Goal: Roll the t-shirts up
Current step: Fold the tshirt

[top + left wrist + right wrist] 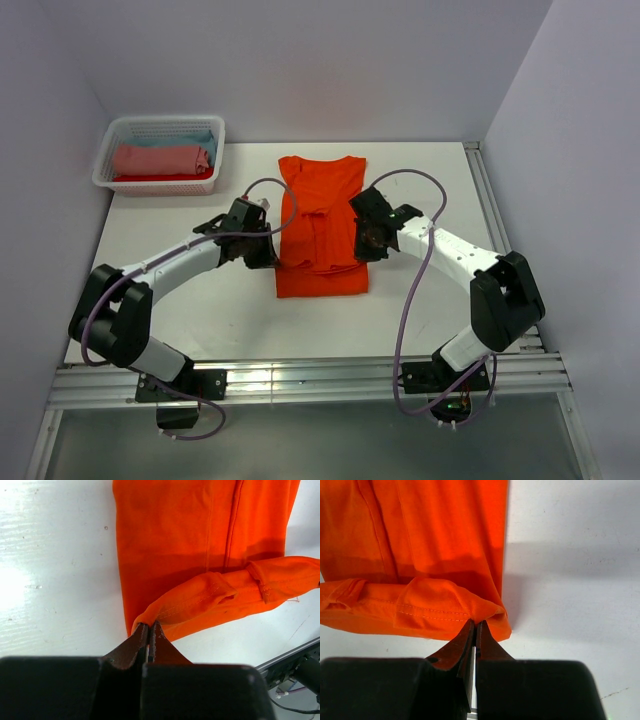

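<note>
One white surface (180,300) carries everything. Mid-surface lies the orange t-shirt (320,185), folded into a narrow strip with its neck at the far end. A white lattice basket (105,175) sits at the far left corner, well apart, holding a salmon-pink garment (160,158) and a pale blue one (200,138).

My left pincer (149,629) is closed tight on the shirt's left edge, and my right pincer (475,626) on its right edge. Each nips only a thin bit of a stitched fold (210,597) raised across the strip between them.

As I judge it, the roll is barely begun. With so little cloth in each grip, a corner could slip free. If one arm leads the other, the roll would run skewed. If I pull outward, the strip could spread open.
</note>
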Robot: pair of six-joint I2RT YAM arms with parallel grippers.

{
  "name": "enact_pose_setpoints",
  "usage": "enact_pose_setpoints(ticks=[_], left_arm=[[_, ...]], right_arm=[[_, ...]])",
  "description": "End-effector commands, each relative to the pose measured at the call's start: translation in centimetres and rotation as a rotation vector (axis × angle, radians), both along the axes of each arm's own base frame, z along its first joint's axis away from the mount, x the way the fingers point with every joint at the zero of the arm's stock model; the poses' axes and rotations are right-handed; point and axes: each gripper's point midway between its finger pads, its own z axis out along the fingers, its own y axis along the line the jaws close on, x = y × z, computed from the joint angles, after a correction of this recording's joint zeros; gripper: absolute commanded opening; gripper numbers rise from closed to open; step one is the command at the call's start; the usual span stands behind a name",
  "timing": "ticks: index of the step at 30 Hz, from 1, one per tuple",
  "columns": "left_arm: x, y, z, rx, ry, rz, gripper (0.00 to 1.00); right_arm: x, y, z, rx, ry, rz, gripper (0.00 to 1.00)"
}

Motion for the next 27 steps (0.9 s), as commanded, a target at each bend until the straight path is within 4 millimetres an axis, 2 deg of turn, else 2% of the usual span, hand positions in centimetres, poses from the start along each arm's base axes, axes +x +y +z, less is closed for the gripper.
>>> enact_pose_setpoints(ticks=[1,10,11,13,14,15,16,17,19,22,23,26,27], left_arm=[[1.8,-0.9,1.3,-0.025,-0.065,-0.025,0.00],[3.8,-1.1,1.2,-0.022,-0.106,0.013,0.01],[4.1,-1.1,1.3,-0.027,-0.119,0.019,0.10],[4.5,-1.2,1.7,-0.046,-0.142,0.035,0.20],[5.1,-1.2,2.0,-0.054,-0.166,0.050,0.29],[5.5,-1.1,2.3,-0.059,-0.177,0.067,0.34],[5.9,-1.0,2.3,-0.057,-0.179,0.077,0.42],[6.1,-0.8,2.4,-0.053,-0.181,0.085,0.57],[6.6,-0.3,3.0,-0.041,-0.194,0.109,0.67],[5.7,0.4,3.8,-0.040,-0.215,0.111,0.69],[5.2,0.6,3.8,-0.044,-0.216,0.109,0.69],[2.5,1.0,2.8,-0.078,-0.195,0.077,0.68],[1.1,1.2,1.8,-0.096,-0.179,0.063,0.67]], right_arm=[[1.6,0.5,1.8,0.031,-0.065,-0.003,0.00],[3.4,0.6,1.3,0.020,-0.076,-0.001,0.00],[3.6,0.6,1.2,0.020,-0.077,0.000,0.08],[4.7,0.7,1.5,0.036,-0.102,-0.013,0.17],[5.6,1.1,2.0,0.059,-0.125,-0.018,0.23],[6.1,1.1,2.3,0.066,-0.139,-0.027,0.29],[6.8,0.7,2.5,0.070,-0.149,-0.051,0.42],[7.1,0.6,2.7,0.081,-0.153,-0.070,0.48],[7.4,0.5,3.2,0.102,-0.162,-0.084,0.55],[6.2,0.0,3.3,0.127,-0.177,-0.074,0.55],[5.1,-0.5,3.0,0.131,-0.185,-0.068,0.54],[2.4,-1.3,1.8,0.148,-0.183,-0.039,0.49],[1.7,-1.4,1.4,0.154,-0.183,-0.033,0.47]])
